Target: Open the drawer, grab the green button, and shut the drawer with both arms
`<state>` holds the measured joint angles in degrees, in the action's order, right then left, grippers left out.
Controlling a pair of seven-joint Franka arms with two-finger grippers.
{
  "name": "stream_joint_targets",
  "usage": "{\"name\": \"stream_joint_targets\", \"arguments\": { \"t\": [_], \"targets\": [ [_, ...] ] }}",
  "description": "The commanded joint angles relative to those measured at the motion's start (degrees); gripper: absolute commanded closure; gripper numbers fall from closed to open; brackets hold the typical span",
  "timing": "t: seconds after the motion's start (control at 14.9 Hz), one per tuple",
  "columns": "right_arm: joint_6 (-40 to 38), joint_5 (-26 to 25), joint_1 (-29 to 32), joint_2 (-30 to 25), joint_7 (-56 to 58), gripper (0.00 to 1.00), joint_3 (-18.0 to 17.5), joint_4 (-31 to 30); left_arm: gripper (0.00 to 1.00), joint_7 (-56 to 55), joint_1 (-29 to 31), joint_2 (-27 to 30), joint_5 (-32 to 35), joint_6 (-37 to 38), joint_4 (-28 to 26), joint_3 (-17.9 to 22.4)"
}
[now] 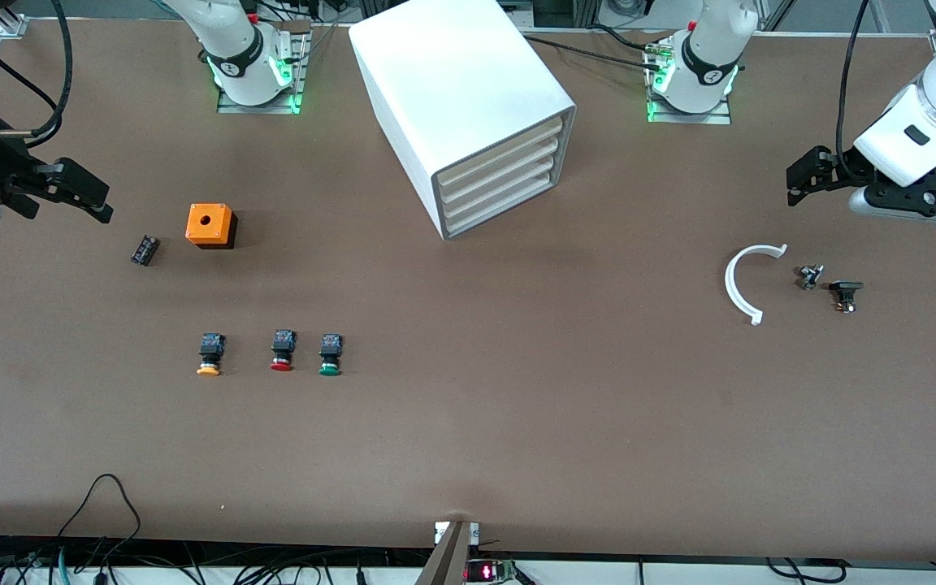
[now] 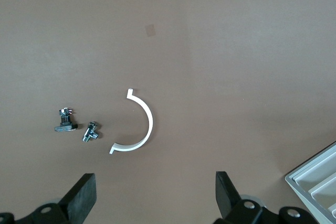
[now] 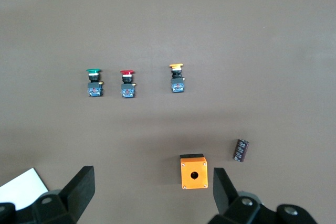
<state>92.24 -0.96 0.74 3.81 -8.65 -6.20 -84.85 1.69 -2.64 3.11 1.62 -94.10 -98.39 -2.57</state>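
The right hand (image 1: 70, 191) hangs wide and empty over the table's right-arm end. The green button (image 1: 330, 354) lies on the table, nearer the front camera than the shut drawer (image 1: 500, 183). The left hand (image 1: 821, 175) hangs wide; ideally one hand steadies the cabinet (image 1: 452, 89) while the other pulls squarely.

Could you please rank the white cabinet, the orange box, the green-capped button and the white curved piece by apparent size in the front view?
1. white cabinet
2. white curved piece
3. orange box
4. green-capped button
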Motion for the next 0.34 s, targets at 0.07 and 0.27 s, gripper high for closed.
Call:
{"name": "stream_joint_targets", "arguments": {
  "t": [0.07,0.27],
  "targets": [
    [-1.01,1.57,1.37,1.2,0.92,0.0,-1.1,2.06,0.0,-0.29,-0.08,0.94,1.01,0.68,0.12,-0.15],
    [-1.54,1.48,1.37,1.2,0.92,0.0,-1.1,2.23,0.0,-0.46,-0.43,1.02,1.01,0.68,0.39,-0.15]
  ]
}}
